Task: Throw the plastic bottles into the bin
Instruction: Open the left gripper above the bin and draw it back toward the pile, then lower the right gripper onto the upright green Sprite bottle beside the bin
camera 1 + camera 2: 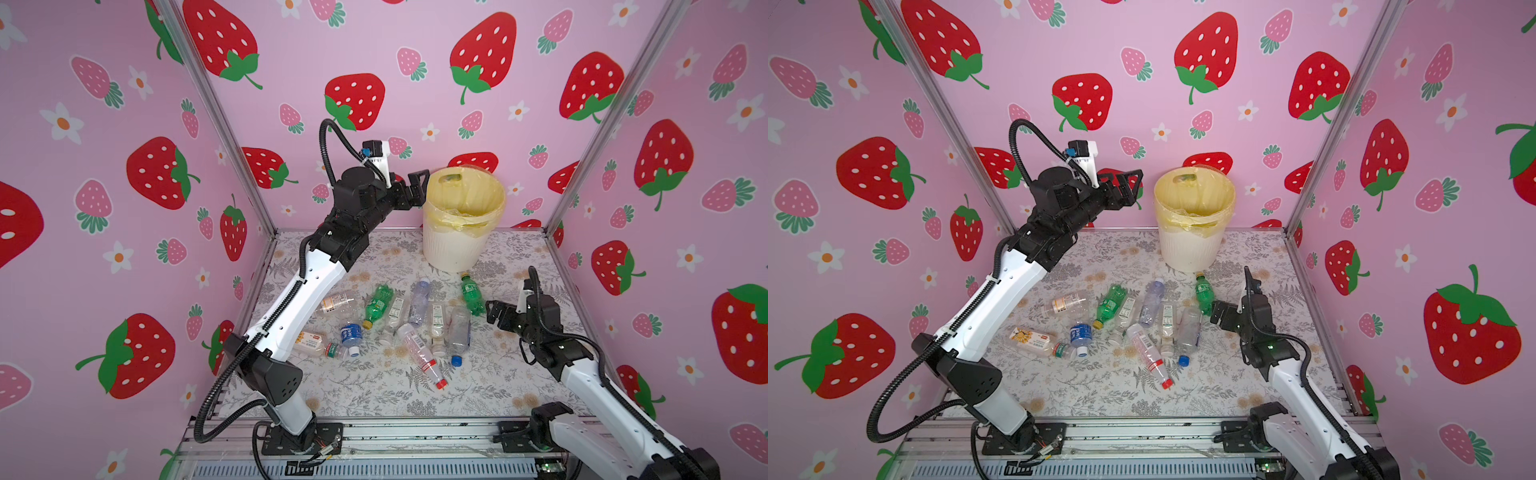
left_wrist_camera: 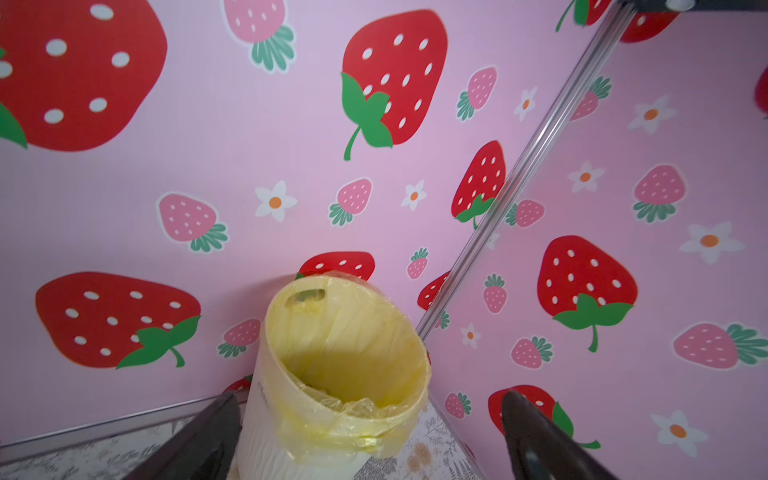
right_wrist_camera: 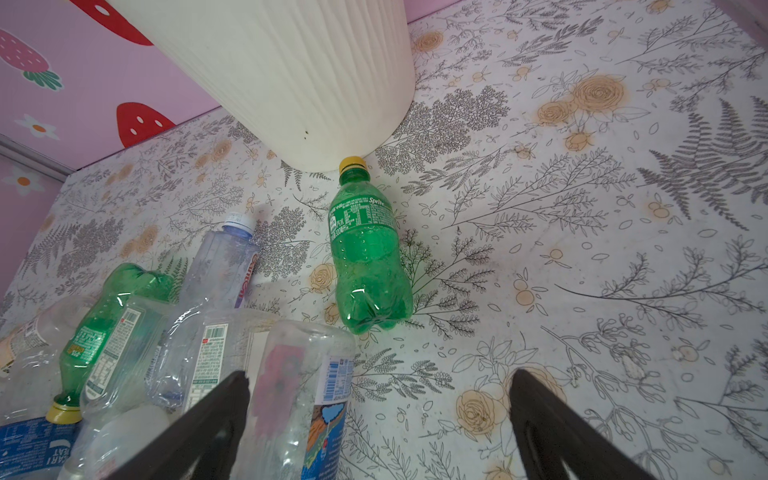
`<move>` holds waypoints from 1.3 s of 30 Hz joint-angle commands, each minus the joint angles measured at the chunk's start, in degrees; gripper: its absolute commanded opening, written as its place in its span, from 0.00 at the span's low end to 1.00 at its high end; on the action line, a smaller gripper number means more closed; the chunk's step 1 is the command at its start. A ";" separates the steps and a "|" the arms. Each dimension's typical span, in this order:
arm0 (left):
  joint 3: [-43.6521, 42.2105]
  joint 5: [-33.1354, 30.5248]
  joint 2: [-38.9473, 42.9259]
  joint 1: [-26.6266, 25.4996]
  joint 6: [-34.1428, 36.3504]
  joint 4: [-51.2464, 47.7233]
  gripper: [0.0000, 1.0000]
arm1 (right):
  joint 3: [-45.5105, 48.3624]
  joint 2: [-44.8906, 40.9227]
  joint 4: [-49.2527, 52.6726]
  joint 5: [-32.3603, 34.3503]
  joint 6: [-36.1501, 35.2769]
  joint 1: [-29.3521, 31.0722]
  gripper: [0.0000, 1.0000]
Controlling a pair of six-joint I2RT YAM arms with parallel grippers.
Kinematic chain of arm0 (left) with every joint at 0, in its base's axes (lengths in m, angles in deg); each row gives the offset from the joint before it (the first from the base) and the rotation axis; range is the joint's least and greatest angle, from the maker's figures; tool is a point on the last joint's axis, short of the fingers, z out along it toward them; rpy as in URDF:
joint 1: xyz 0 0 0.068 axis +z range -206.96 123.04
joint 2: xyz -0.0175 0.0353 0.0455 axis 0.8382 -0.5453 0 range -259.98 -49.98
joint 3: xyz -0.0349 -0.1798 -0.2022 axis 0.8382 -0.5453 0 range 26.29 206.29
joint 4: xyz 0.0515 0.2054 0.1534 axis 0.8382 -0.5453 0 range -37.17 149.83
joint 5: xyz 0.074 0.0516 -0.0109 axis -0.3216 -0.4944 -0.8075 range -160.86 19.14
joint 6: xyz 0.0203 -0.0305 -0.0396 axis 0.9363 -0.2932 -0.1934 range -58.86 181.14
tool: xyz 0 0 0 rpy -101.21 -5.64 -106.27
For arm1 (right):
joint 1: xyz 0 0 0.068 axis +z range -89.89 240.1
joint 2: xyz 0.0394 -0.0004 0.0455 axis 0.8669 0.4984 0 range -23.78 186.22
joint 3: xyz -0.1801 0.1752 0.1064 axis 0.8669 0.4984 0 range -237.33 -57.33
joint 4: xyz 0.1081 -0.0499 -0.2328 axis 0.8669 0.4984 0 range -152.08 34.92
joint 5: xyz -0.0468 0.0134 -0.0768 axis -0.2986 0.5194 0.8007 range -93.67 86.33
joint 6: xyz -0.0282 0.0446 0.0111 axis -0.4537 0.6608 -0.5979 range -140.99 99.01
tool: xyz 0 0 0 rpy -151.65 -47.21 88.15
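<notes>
One green bottle [image 3: 370, 257] near right end effector [image 3: 380, 376]

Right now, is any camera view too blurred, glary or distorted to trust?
Both top views: sharp, evenly lit, though the wide lens splays the corner posts. Left wrist: bin sharp, shadow inside it. Right wrist: green bottle crisp, small glints on the clear bottles.

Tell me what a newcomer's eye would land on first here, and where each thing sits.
The strawberry wallpaper shouts first, covering all three walls. Next comes the yellow-lined cream bin at the back of the table, with the open left claw raised beside its rim. In front of it, plastic bottles lie scattered mid-table, with the open right claw low beside a green bottle.
</notes>
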 commanded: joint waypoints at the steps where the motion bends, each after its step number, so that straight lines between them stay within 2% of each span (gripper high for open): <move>1: -5.74 -1.91 1.73 0.81 -0.04 -2.25 0.99 | -2.19 2.06 0.64 -0.90 -0.80 0.10 0.99; 17: -23.65 -2.41 12.77 1.97 -1.56 -8.56 0.99 | -5.00 5.95 2.31 -1.82 -3.65 0.05 0.99; 28: -29.45 -2.53 17.94 3.28 0.14 -18.30 0.99 | -10.52 12.97 5.28 -2.14 -8.98 0.09 0.99; 39: -37.07 2.22 22.96 5.81 -2.01 -21.06 0.99 | -14.98 20.18 5.79 -2.44 -11.27 0.05 0.99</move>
